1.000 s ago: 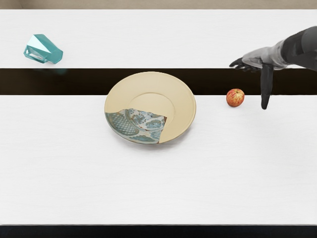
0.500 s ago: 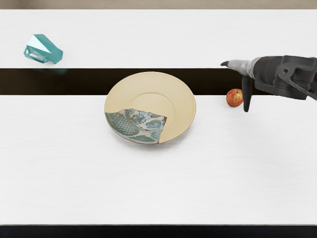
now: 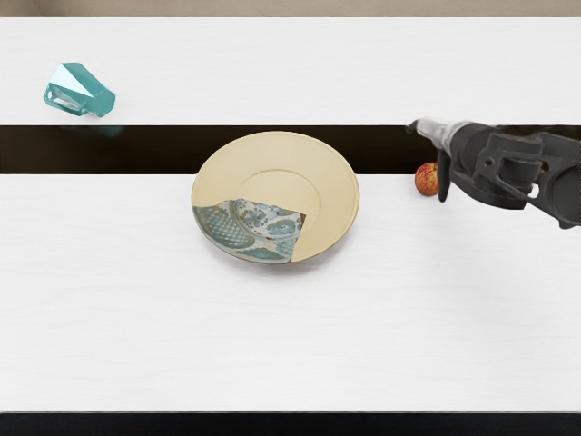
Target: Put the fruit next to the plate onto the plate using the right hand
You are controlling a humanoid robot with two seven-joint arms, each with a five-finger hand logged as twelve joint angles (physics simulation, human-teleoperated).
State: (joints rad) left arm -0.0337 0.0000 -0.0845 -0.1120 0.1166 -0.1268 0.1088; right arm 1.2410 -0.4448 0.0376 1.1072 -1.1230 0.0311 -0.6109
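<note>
A small red-yellow apple (image 3: 425, 179) lies on the white table to the right of the plate, at the near edge of the dark gap. The cream plate (image 3: 304, 163) with a blue-green patterned patch sits mid-table with nothing on it. My right hand (image 3: 431, 153) reaches in from the right edge and hovers at the apple. One dark finger (image 3: 443, 177) hangs down in front of the apple's right side and hides that part; another points left above it. The fingers are spread and not closed on the fruit.
A teal container (image 3: 79, 90) lies tipped at the far left on the back table. A dark gap (image 3: 109, 150) runs across between the back table and the front table (image 3: 290, 336).
My right hand has moved left and slightly down, and its hanging finger now covers the apple's right edge. The apple and the plate have not moved.
</note>
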